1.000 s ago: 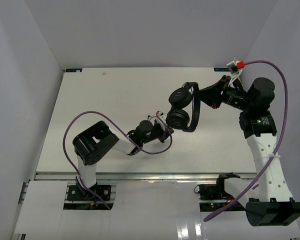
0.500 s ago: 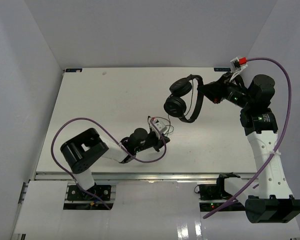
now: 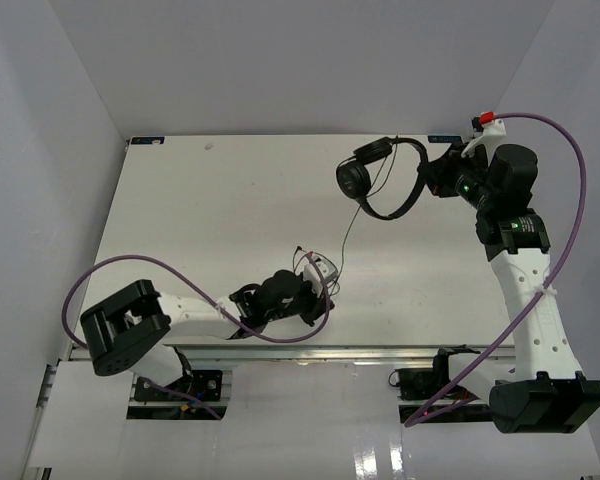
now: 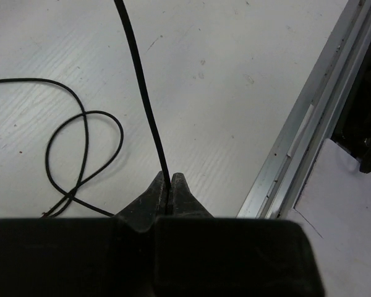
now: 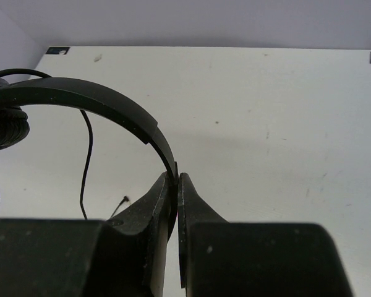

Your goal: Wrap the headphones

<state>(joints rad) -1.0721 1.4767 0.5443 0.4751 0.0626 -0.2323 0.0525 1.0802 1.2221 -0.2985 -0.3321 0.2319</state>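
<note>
The black headphones [image 3: 378, 176] hang above the back right of the white table [image 3: 200, 220], held by the curved headband [image 5: 99, 99]. My right gripper [image 5: 177, 180] is shut on that headband; one padded ear cup [image 5: 3, 127] shows at the left edge of the right wrist view. The thin black cord [image 3: 346, 235] runs from the headphones down to my left gripper [image 3: 318, 288] near the table's front edge. In the left wrist view the left gripper [image 4: 168, 180] is shut on the cord [image 4: 139, 80]. Loose loops of cord [image 4: 80, 148] lie on the table left of it.
An aluminium rail [image 4: 303, 130] runs along the table's near edge, close to the right of my left gripper. Thick purple arm cables [image 3: 555, 135] [image 3: 160, 262] arc over the right arm and the left arm. Grey walls [image 3: 70, 150] enclose the table on three sides.
The right arm carried the headphones toward the back right. The left arm drew back toward the near edge and its gripper shut on the cord, which now stretches between the two.
</note>
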